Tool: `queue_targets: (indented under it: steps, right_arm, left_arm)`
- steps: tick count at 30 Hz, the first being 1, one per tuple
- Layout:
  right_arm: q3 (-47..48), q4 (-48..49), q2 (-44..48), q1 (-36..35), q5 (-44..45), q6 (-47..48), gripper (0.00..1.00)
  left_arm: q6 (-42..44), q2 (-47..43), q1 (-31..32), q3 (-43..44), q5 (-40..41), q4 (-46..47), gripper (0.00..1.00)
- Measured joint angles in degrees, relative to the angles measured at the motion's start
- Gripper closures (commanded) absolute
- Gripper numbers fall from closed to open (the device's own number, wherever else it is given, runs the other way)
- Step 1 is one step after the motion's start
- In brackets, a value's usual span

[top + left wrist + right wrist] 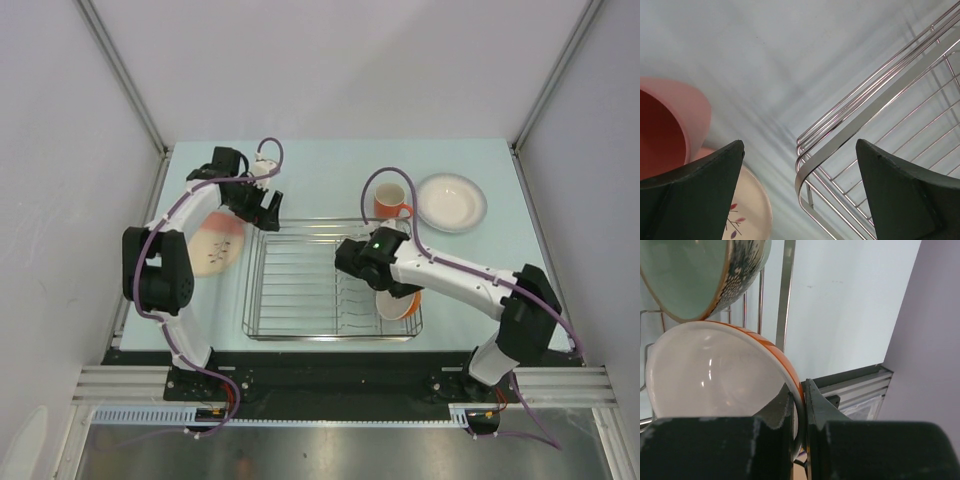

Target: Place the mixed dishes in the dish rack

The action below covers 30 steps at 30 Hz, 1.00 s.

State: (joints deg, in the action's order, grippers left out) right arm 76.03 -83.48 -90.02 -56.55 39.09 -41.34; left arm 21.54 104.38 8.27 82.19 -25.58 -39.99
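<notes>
The right pincer [800, 405] is pinching its two dark fingers shut on the rim of the orange bowl with a white lining [715, 375], one finger lying inside the rim and the other outside. That bowl is standing tipped up on its edge at the near right end of the rectangular silver wire dish rack [300, 280]. The rack is sitting in the middle of the pale blue-green tabletop [330, 165], closer to the near edge than to the far one. Just above the orange bowl in the right wrist view, a sage-green bowl with a dark speckled outside [695, 275] is also leaning against the upright wires; whether the two bowls are touching cannot be told. The left pincer [800, 190] is hanging over the far left corner of the rack with its fingers spread wide apart and nothing between them. To its left, the left wrist view is showing the open mouth of a pink tumbler [665, 125], and beneath that the rim of the large pink-and-cream plate with a leaf pattern [215, 245], which is lying flat near the left edge of the tabletop, just beside the rack. An orange mug with a handle [392, 205] is standing upright beyond the far right corner of the rack. A round white plate [451, 202] is lying just beside it, towards the far right corner of the tabletop.
</notes>
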Motion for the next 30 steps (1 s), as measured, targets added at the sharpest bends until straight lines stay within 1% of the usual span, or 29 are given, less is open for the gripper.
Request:
queue_targets:
  steps: [5,11,12,13,15,16,17,20,24,25,27,28,30]
  right_arm:
    - [1.27,0.13,-4.83,-2.69,2.54,1.55,1.0]
    - [1.68,1.53,-7.76,-4.96,2.54,2.62,1.0]
    - [1.9,1.6,-8.09,-5.27,2.51,2.73,0.97]
    - [2.25,1.7,-8.61,-5.66,2.43,2.91,0.86]
    - [2.78,2.23,-9.11,-6.03,1.81,3.15,0.74]
    - [3.19,2.6,-9.16,-6.21,1.42,3.37,0.64]
    - [3.69,3.28,-9.09,-6.27,0.83,3.48,0.6]
    - [5.44,5.29,-8.2,-6.23,-0.26,3.98,0.57]
    - [6.75,5.79,-5.2,-5.25,-1.05,4.11,0.57]
    - [7.3,5.81,-4.55,-4.74,-1.09,4.13,0.51]
    - [8.28,5.77,-4.13,-4.11,-1.07,4.11,0.24]
    - [9.16,5.77,-4.13,-3.78,-1.05,3.98,0.15]
    - [11.17,5.7,-4.13,-3.45,-1.05,3.63,0.11]
  left_arm:
    - [-0.04,0.0,-0.52,0.0,-0.07,-0.02,0.01]
    - [-0.07,0.0,-0.52,0.0,-0.28,-0.02,0.01]
    - [-0.09,0.0,-0.52,0.0,-0.33,-0.02,0.01]
    - [-0.09,0.0,-0.52,0.0,-0.5,-0.02,0.01]
    - [-0.15,0.0,-0.52,0.0,-0.61,-0.02,0.01]
    - [-0.28,0.0,-0.52,0.0,-0.68,0.0,0.01]
    - [-0.39,0.0,-0.52,0.0,-0.76,-0.02,0.01]
    - [-0.52,0.0,-0.52,0.0,-1.31,0.0,0.01]
    - [-0.55,0.0,-0.52,0.0,-1.75,0.0,0.01]
    - [-0.57,0.0,-0.5,0.0,-1.81,0.0,0.01]
    - [-0.59,0.0,-0.44,0.0,-1.84,0.0,0.01]
    - [-0.59,0.0,-0.42,0.0,-1.86,0.0,0.01]
    - [-0.59,0.0,-0.42,0.0,-1.95,-0.02,0.01]
